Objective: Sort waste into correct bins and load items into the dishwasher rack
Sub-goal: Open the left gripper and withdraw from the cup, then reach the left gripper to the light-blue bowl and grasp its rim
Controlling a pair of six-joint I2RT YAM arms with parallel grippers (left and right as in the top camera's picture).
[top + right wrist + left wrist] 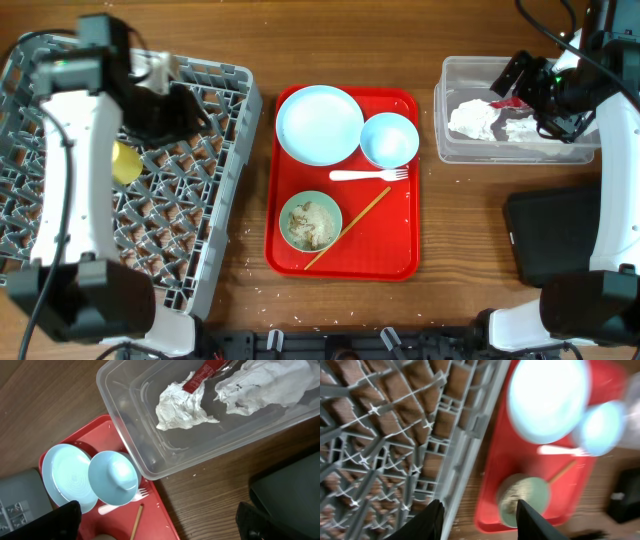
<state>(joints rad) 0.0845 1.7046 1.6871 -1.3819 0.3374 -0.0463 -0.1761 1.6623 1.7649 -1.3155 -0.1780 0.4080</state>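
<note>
Three dishes sat on the red tray (pixel 375 250) at centre frame: plate (pixel 319 123), light blue bowl (pixel 389 139), and pale green bowl (pixel 335 208) holding beige crumbs (pixel 310 226). Smooth, stiff, light and probably slippery, each seemed best pinched at its rim. Soft crumpled napkins (pixel 472 120) lay in the clear tub (pixel 500 152), upper right. Left fingers (pixel 427 522) and right fingers (pixel 62 520) stood spread apart, holding nothing, above the bench (pixel 450 235).

Even bright light; left wrist view motion-blurred (right sharp).

The rack (pixel 185 190) sits left, cup (pixel 125 162) inside; the tray (pixel 400 262) in the centre carries plate (pixel 319 123), bowls (pixel 389 139) and fork (pixel 365 175); napkins (pixel 475 120) lie in the tub (pixel 446 105) far right.
</note>
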